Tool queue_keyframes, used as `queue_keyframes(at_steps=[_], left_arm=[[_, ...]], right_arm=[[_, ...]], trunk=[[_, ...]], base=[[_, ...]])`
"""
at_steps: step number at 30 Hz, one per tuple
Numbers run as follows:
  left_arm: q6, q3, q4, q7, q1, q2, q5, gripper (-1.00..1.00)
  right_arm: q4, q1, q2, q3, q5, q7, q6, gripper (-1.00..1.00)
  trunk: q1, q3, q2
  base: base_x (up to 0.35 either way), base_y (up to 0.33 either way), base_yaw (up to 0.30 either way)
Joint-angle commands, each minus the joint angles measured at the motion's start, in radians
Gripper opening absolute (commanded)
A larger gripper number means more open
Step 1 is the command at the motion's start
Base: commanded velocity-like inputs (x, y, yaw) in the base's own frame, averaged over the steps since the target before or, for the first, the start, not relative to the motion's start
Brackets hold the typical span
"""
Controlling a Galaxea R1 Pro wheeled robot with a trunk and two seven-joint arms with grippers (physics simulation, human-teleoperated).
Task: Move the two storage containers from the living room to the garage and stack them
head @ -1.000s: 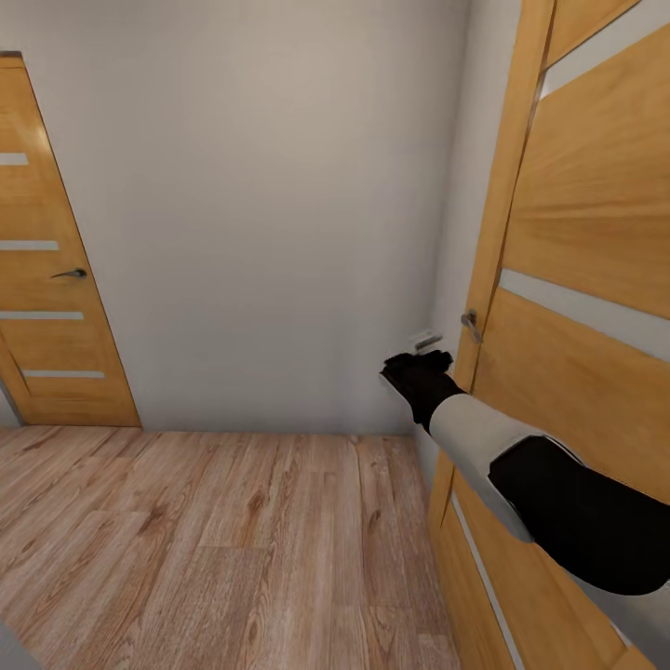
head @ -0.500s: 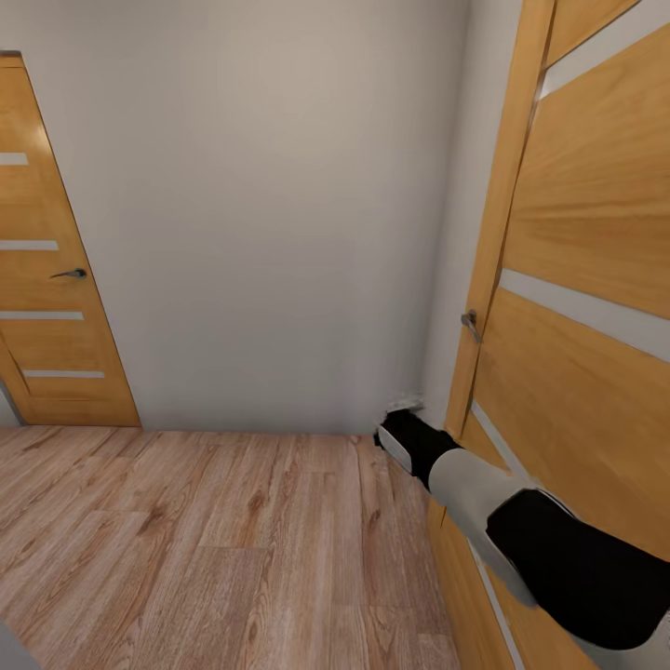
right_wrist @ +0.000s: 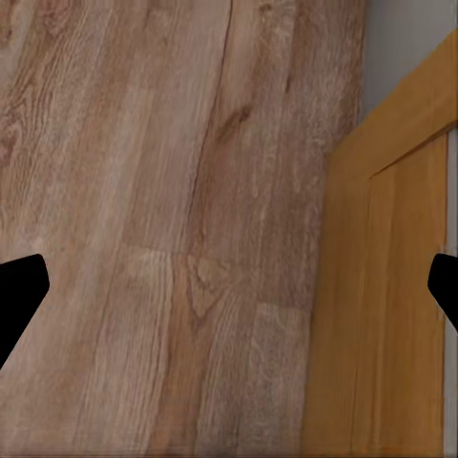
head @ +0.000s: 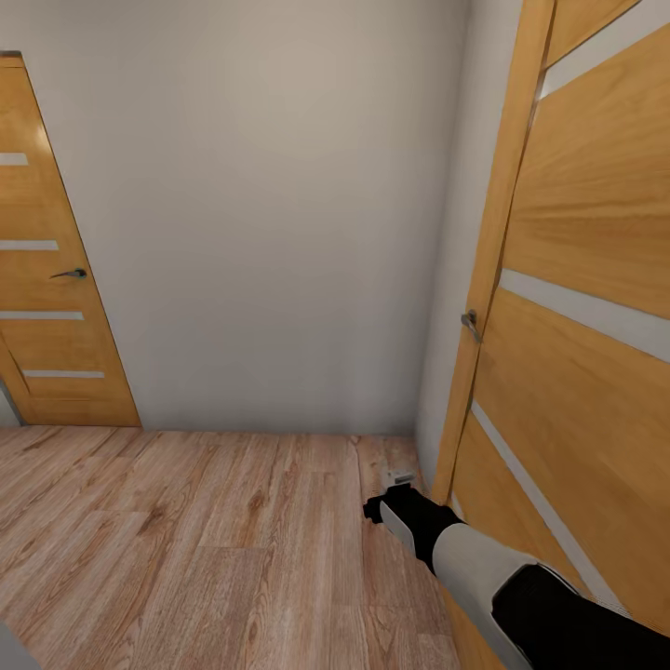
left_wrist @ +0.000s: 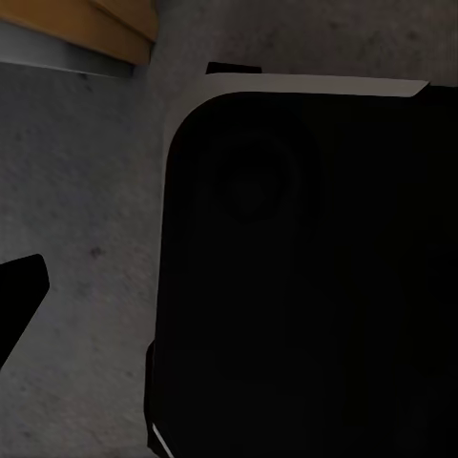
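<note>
Storage containers unseen from this hallway spot; right hand (head: 398,493) empty, fingers spread wide, low beside the open wooden door (head: 577,391), left hand's state unclear; judged risk: arm clips the door while driving on.

Ahead of me stands a plain grey-white wall (head: 270,205), evenly lit. A light wood-plank floor (head: 186,549) runs up to it. At my left is a shut wooden door (head: 42,307) with pale strips and a dark handle (head: 70,274). Close at my right is another door (head: 577,307), with a metal handle (head: 470,322).
</note>
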Motion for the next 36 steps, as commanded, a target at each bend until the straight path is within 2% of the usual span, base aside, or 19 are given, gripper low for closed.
queue_keyframes(at_steps=[1, 8, 13, 14, 17, 25, 26, 29, 30, 32, 36], left_arm=[[-0.002, -0.001, 0.000, -0.001, 0.000, 0.000, 0.011, 1.00], [-0.002, 0.002, 0.000, -0.005, 0.000, 0.000, 0.012, 1.00], [-0.002, 0.002, 0.000, -0.005, 0.000, 0.000, 0.012, 1.00], [-0.002, 0.003, 0.000, -0.005, 0.000, 0.000, 0.012, 1.00], [-0.002, 0.004, 0.000, -0.005, 0.000, 0.000, 0.014, 1.00], [-0.002, 0.004, 0.000, -0.005, 0.000, 0.000, 0.015, 1.00], [-0.002, 0.005, 0.000, -0.005, 0.000, 0.001, 0.016, 1.00], [-0.002, 0.005, 0.000, -0.005, 0.000, 0.001, 0.016, 1.00], [-0.002, 0.005, 0.000, -0.005, 0.000, 0.001, 0.016, 1.00], [-0.002, 0.005, 0.000, -0.005, 0.000, 0.001, 0.016, 1.00], [-0.002, 0.005, 0.000, -0.005, 0.000, 0.001, 0.016, 1.00]], right_arm=[[-0.001, 0.004, 0.000, 0.007, -0.008, -0.006, 0.003, 1.00], [0.029, 0.011, 0.000, 0.007, -0.004, 0.008, -0.024, 1.00], [0.036, 0.066, 0.000, 0.008, 0.031, 0.033, -0.054, 1.00], [0.037, 0.092, 0.000, 0.008, 0.049, 0.036, -0.061, 1.00], [0.038, 0.110, 0.000, 0.007, 0.062, 0.038, -0.069, 1.00], [0.059, 0.118, 0.000, 0.007, 0.065, 0.062, -0.074, 1.00], [0.072, 0.159, 0.000, 0.007, 0.067, 0.089, -0.107, 1.00], [0.075, 0.196, 0.000, 0.007, 0.076, 0.092, -0.127, 1.00], [0.089, 0.251, 0.000, 0.007, 0.103, 0.092, -0.164, 1.00], [0.120, 0.265, 0.000, 0.007, 0.107, 0.092, -0.182, 1.00], [0.207, 0.282, 0.000, 0.008, 0.111, 0.095, -0.271, 1.00]], trunk=[[0.000, -0.001, -0.001], [0.000, -0.001, -0.001], [0.000, -0.001, -0.001], [0.000, -0.001, -0.001], [0.000, -0.001, -0.001], [0.000, -0.001, -0.001], [0.000, -0.001, -0.001], [0.000, -0.001, -0.001], [0.000, -0.001, -0.001], [0.000, -0.001, -0.001], [0.000, -0.001, -0.001]], base=[[0.000, 0.000, 0.000], [0.000, 0.000, 0.000], [0.000, 0.000, 0.000], [0.000, 0.000, 0.000], [0.000, 0.000, 0.000], [0.000, 0.000, 0.000], [0.000, 0.000, 0.000], [0.000, 0.000, 0.000], [0.000, 0.000, 0.000], [0.000, 0.000, 0.000], [0.000, 0.000, 0.000]])
